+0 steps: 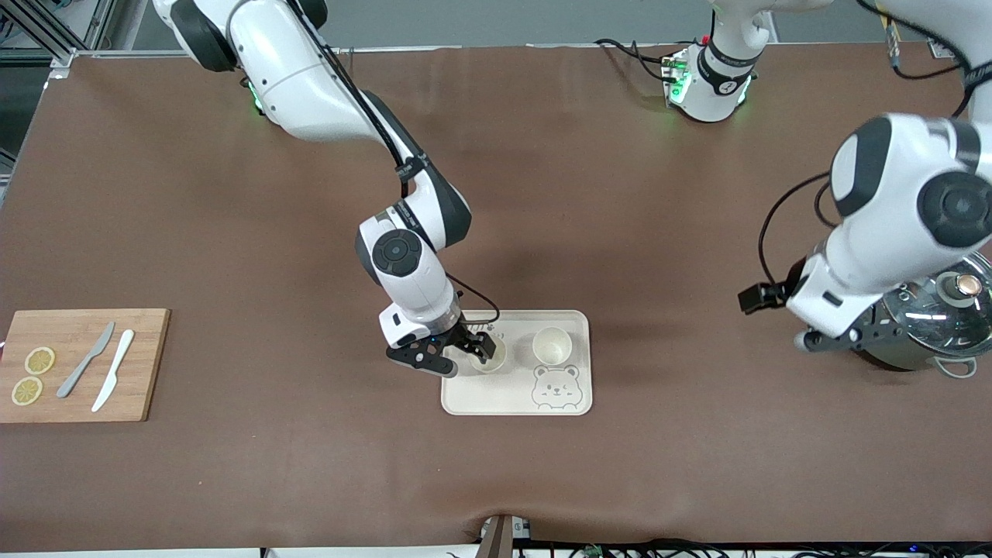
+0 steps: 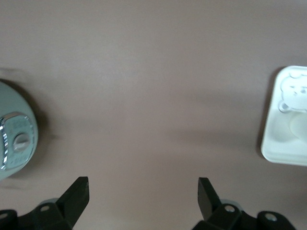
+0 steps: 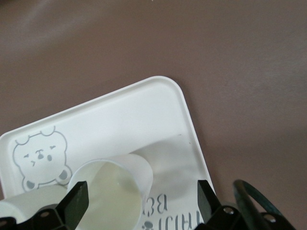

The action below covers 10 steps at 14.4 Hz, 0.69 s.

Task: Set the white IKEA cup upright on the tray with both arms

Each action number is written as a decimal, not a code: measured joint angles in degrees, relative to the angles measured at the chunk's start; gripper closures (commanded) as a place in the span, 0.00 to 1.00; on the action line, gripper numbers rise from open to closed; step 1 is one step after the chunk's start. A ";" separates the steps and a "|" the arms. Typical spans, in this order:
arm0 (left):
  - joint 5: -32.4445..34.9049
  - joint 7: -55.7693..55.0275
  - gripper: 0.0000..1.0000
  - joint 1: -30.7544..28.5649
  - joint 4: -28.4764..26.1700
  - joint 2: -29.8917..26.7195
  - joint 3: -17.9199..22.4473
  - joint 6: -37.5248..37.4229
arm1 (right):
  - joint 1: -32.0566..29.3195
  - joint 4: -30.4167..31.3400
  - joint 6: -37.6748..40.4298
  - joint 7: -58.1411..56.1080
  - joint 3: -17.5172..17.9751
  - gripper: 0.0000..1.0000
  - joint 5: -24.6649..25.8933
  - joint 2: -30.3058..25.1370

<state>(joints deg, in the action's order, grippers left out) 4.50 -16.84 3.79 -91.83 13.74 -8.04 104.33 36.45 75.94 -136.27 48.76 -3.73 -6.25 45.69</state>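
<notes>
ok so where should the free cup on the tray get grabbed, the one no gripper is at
Grab the cup by its rim, coming straight down. It stands upright with its mouth open, so one finger can go inside the wall and one outside. The open right gripper and a second cup crowd one side. The left gripper, open beside the pot, probably has the freer approach.

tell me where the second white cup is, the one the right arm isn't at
In the front view, the free white cup stands upright on the tray, just above the bear drawing, toward the left arm's end, beside the cup at the right pincer.
</notes>
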 measured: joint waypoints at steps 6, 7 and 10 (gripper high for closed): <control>-0.42 2.03 0.00 0.08 -8.47 -12.19 -2.06 -0.09 | -2.45 -1.24 29.09 -4.33 -0.75 0.00 0.71 -17.05; -1.24 2.87 0.00 0.07 -9.16 -13.42 -2.05 -0.09 | -4.18 -1.22 34.30 -6.93 -0.82 0.00 0.75 -20.24; -4.04 6.97 0.00 0.06 -10.28 -17.13 -1.18 -1.79 | -11.44 0.47 44.63 -17.99 -1.01 0.00 0.81 -29.04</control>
<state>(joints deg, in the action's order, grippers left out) 0.46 -9.88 3.85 -102.11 -3.39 -9.22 102.54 25.02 76.41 -91.64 30.77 -4.75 -5.44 16.66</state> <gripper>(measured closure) 0.000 0.000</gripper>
